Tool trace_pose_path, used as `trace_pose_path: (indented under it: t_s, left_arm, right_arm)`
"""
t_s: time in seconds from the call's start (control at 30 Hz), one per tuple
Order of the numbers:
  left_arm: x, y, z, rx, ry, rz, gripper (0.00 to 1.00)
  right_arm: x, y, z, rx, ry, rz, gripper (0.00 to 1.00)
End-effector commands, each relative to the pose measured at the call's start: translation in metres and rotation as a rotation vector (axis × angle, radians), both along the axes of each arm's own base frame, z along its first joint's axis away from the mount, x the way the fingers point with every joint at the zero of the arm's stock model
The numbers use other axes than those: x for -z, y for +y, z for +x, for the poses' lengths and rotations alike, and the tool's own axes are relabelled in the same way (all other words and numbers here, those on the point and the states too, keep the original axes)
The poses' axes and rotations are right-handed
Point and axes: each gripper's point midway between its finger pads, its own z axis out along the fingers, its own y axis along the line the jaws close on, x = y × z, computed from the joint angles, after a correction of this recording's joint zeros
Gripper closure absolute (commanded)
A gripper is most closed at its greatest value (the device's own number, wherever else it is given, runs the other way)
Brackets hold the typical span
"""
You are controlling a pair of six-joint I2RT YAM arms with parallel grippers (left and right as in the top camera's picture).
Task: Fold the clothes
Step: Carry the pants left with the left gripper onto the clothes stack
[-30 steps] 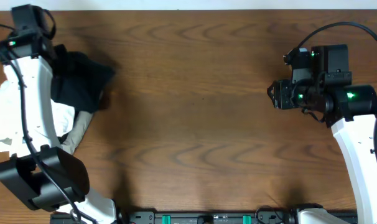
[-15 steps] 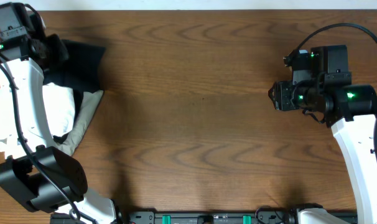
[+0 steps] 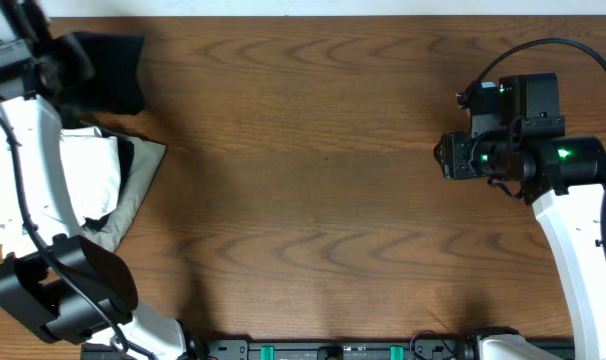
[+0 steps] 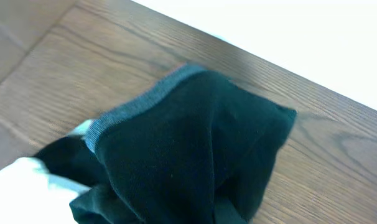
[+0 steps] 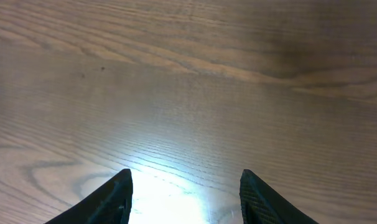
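Observation:
The black leggings (image 3: 105, 70) hang bunched at the table's far left corner, held up by my left gripper (image 3: 61, 66), whose fingers are hidden in the cloth. In the left wrist view the leggings (image 4: 188, 143) fill the lower middle of the frame, with the grey waistband (image 4: 135, 107) along their upper left edge; no fingers show. My right gripper (image 3: 442, 155) hovers over bare wood at the right, far from the leggings. Its jaws (image 5: 185, 180) are open and empty.
A white folded garment (image 3: 83, 175) lies on an olive-grey folded garment (image 3: 141, 185) at the left edge, just below the leggings. The table's far edge (image 3: 313, 14) runs along the top. My left arm (image 3: 43, 170) crosses over the pile.
My left gripper has moved up and left toward the far corner, carrying the black leggings off the folded pile. The right arm has not moved.

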Motion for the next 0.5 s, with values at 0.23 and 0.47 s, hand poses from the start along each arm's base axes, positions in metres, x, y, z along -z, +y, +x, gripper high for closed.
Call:
trace_pose_path:
  t_s: [0.23,0.47]
  left_arm:
    - [-0.033,0.090,-0.044,-0.250,-0.092,0.002,0.92]
    - [-0.033,0.109,-0.057,-0.320,-0.109,-0.029,0.93]
  right_arm:
    - [-0.001,-0.005,-0.002,0.002,-0.005,-0.019,0.46]
    - [-0.001,-0.005,-0.002,0.002,-0.006,-0.019,0.46]
